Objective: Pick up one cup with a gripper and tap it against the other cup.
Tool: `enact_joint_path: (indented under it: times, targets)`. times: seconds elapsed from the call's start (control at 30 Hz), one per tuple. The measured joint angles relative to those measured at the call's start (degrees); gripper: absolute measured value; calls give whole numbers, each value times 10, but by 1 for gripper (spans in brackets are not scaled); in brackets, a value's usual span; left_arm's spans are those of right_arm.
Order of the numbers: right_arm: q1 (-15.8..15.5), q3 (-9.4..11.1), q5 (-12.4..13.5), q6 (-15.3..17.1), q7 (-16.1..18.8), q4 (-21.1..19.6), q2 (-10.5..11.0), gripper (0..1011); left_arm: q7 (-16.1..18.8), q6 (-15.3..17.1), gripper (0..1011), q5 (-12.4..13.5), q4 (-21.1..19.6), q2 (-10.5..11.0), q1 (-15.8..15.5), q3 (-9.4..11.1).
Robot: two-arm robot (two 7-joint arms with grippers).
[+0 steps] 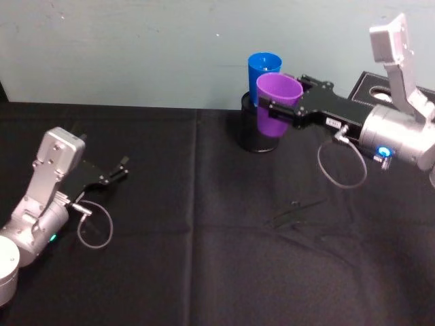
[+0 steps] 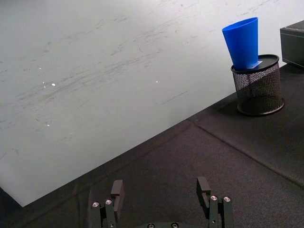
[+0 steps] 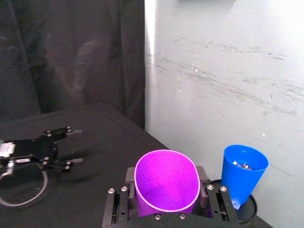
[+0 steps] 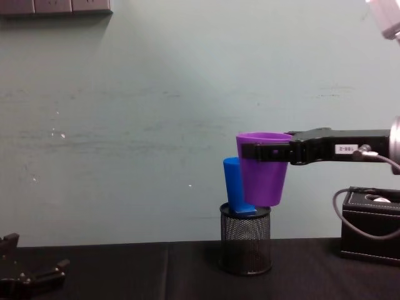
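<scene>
While the right gripper (image 1: 272,109) clamps the purple cup (image 1: 279,92) aloft, head view puts it just beside the blue cup (image 1: 264,66), tilted on a mesh pen holder (image 1: 251,139). L wrist view: left gripper (image 2: 160,183) parked by the cloth, jaws apart. Chest view: cups overlap, contact unclear. Risk: a hard tap may tip the loose blue cup off.

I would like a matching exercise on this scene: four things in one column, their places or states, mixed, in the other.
1 purple cup
2 blue cup
3 wire-mesh pen holder
4 left gripper

A stands on the black cloth
B jaws open, near the cloth
C leans on top of the holder
D clamped in the right gripper, in the air

Pairs: 1-D, 2-C, 3-A, 4-B
</scene>
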Motion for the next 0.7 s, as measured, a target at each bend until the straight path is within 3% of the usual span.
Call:
enact_joint_path:
  times: [0.17,0.7]
  targets:
    - [36,-11,-16,-17,7,60,-26,735,0,0,1004,0,0,0,0,0]
    - [84,-13,-39,-45,25,148,-60,735,0,0,1005,0,0,0,0,0]
